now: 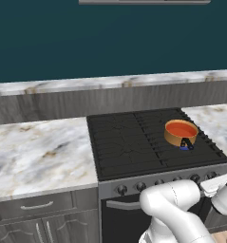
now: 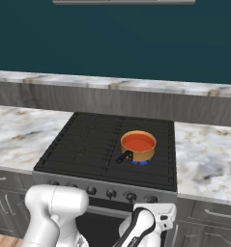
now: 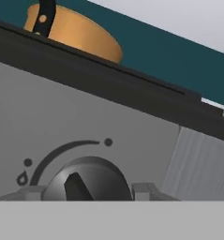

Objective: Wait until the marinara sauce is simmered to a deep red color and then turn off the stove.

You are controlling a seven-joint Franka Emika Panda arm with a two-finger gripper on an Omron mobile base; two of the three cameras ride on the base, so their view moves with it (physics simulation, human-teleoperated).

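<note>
From the left base view: stove [image 1: 134,142] set into a marbled counter [image 1: 39,152], copper pot [image 1: 180,133] on the right front burner holding orange-red marinara sauce [image 1: 180,128], dark handle pointing toward the front, small blue flame beneath. From the right base view: same pot right of the cooktop's middle, sauce a flat orange-red disc, row of knobs [image 2: 110,194] along the grey front, white arm low before the oven. From the hand view: gripper [image 3: 87,190] open around a dark knob [image 3: 87,180], one fingertip [image 3: 144,190] at each side, pot wall above the stove's edge.
</note>
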